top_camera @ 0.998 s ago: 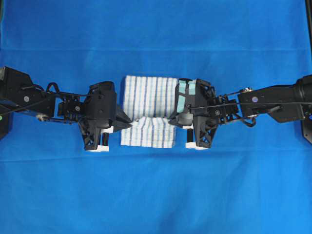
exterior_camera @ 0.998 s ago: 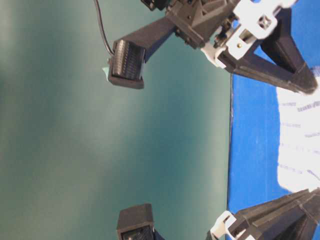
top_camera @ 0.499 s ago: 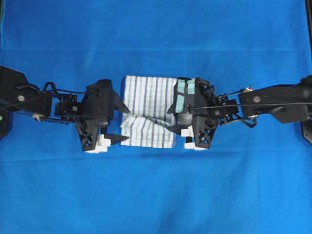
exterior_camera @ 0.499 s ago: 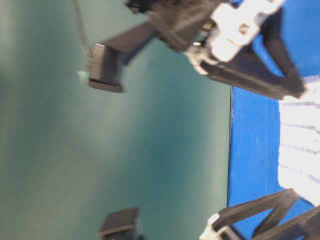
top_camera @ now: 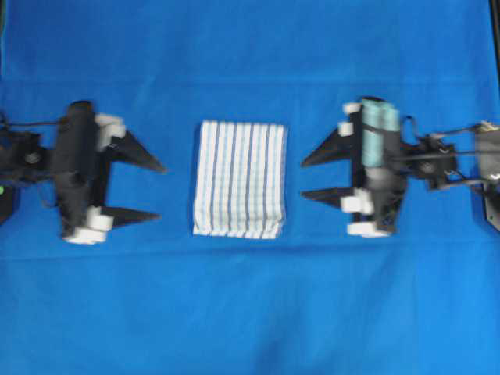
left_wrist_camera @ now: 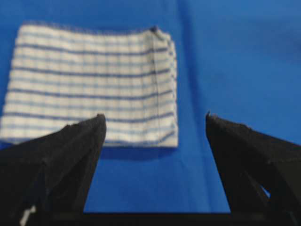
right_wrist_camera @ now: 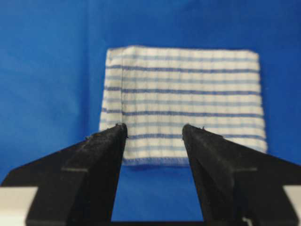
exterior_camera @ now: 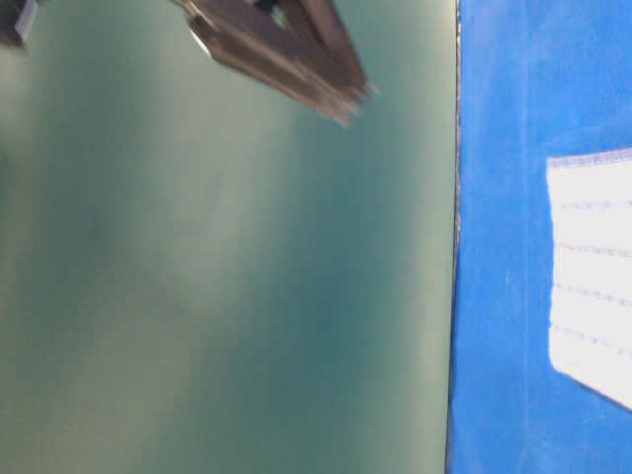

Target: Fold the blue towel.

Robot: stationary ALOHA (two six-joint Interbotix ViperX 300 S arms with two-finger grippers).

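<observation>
Looking out from the left arm (top_camera: 74, 168): jaws standing wide apart, gripping nothing and touching nothing, with bare blue sheet (left_wrist_camera: 225, 70) showing in the gap between them. Lying just beyond the tips, clear of them: the blue-striped white towel (left_wrist_camera: 89, 84), folded into a flat rectangle, reaching past the left-hand tip and ending partway across the gap.

Looking out from the right arm (right_wrist_camera: 150, 197): jaws likewise parted and holding nothing, tips hanging short of the cloth. Resting straight ahead of the gap and spreading wider than both tips: the same towel (right_wrist_camera: 183, 99), stripes running across, one stitched hem showing near its left edge.

Viewing from overhead: lying midway between the two sets of jaws, well apart from each, the towel (top_camera: 240, 178) on the sheet-covered tabletop (top_camera: 250, 312); both sets of jaws pointing inward at it, the left arm on one side and the right arm (top_camera: 375, 172) on the other, nothing lying between tips and cloth.

Viewing from table level: showing one dark, blurred finger (exterior_camera: 286, 49) against a green backdrop (exterior_camera: 227, 276), too smeared for telling which arm, and farther off the towel's edge (exterior_camera: 592, 276) on the sheet.
</observation>
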